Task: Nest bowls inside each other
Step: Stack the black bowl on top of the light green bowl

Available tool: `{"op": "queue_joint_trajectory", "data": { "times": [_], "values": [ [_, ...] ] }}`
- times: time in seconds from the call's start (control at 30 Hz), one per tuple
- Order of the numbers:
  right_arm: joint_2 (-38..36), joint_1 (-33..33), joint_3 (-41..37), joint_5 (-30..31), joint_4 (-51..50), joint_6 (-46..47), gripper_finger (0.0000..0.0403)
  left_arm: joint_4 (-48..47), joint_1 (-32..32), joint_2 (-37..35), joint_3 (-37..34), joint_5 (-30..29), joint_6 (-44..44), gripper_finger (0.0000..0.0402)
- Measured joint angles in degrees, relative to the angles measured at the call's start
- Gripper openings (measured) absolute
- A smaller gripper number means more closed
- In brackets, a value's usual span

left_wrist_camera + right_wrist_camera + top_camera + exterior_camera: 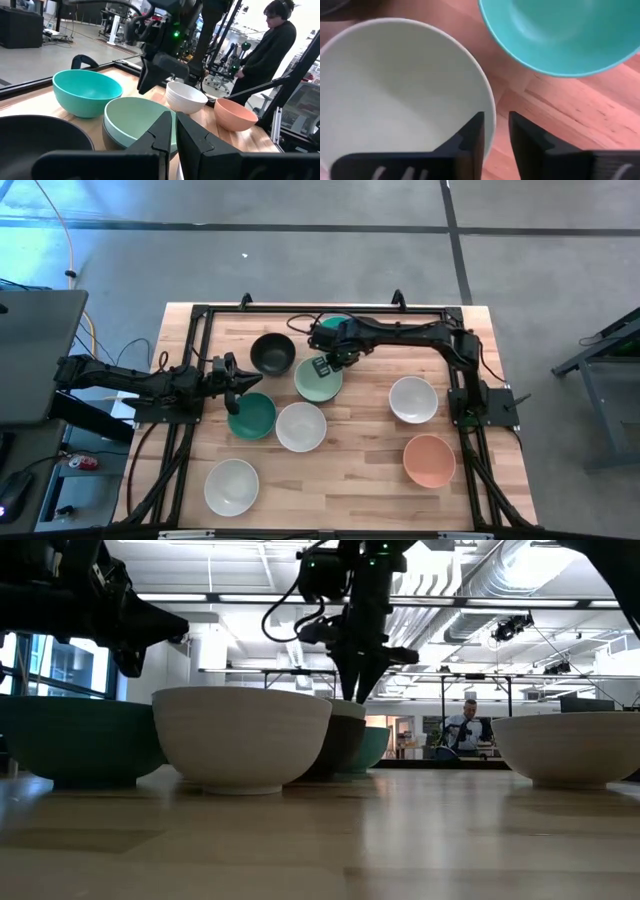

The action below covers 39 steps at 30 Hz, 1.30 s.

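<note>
1. Right gripper [321,367] sits over the mint bowl [318,379], fingers drawn narrow, one either side of its rim in the right wrist view; whether they pinch it yet you cannot tell from these pictures.
2. Left gripper [243,379] hovers at the far edge of the dark green bowl [251,416], fingers nearly closed and holding nothing.
3. Progress, in my judgement, is early. The left wrist view shows the mint bowl seated inside a darker bowl, so you may count one nest as done.
4. Still loose on the table [360,480]: the black bowl [272,353], the teal bowl [565,35] behind the right arm, the dark green bowl, three white bowls [301,426] [231,486] [412,399] and the salmon pink bowl [429,459].
5. Condition: all bowls are upright, round, smooth and alike in size, with no visible chips.
6. Layout: the mint stack stands mid-table towards the far side, just beside the black bowl; the pink bowl and one white bowl lie well apart on the right.
7. Note a person [265,50] standing beyond the table.
</note>
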Motion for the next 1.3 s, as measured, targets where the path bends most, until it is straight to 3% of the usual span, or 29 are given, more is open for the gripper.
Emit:
{"op": "queue_joint_trajectory", "data": {
  "times": [0.2, 0.47, 0.63, 0.87, 1.03, 1.2, 1.3],
  "values": [
    [-3.1, 1.8, 0.0, 0.0, -2.1, -4.5, 0.0108, -0.9, 0.0, 0.0, 0.0, -0.5, -2.4, 0.0015],
    [-11.7, 4.6, 0.1, 5.7, 2.1, -13.3, 0.0115, -5.4, 0.1, 0.0, 0.3, -9.0, -4.6, 0.0015],
    [-18.2, 5.8, 0.1, 10.3, 4.2, -17.6, 0.0115, -18.3, 2.8, 0.0, 6.1, -12.1, -7.3, 0.0015],
    [-25.9, 5.6, 0.1, 10.8, 4.1, -20.8, 0.0115, -41.1, 10.9, 0.0, 17.5, -12.1, -10.0, 0.0016],
    [-29.8, 5.6, 0.1, 10.7, 3.9, -24.8, 0.0115, -50.8, 17.7, 1.1, 23.5, -6.7, -4.2, 0.0044],
    [-32.2, 5.6, 0.1, 8.5, 3.2, -31.0, 0.0115, -52.1, 23.5, 4.2, 25.2, 4.3, 9.8, 0.0093],
    [-33.1, 5.7, 0.1, 7.3, 3.2, -32.9, 0.0115, -52.1, 26.3, 7.0, 25.3, 7.7, 15.3, 0.012]
  ]
}}
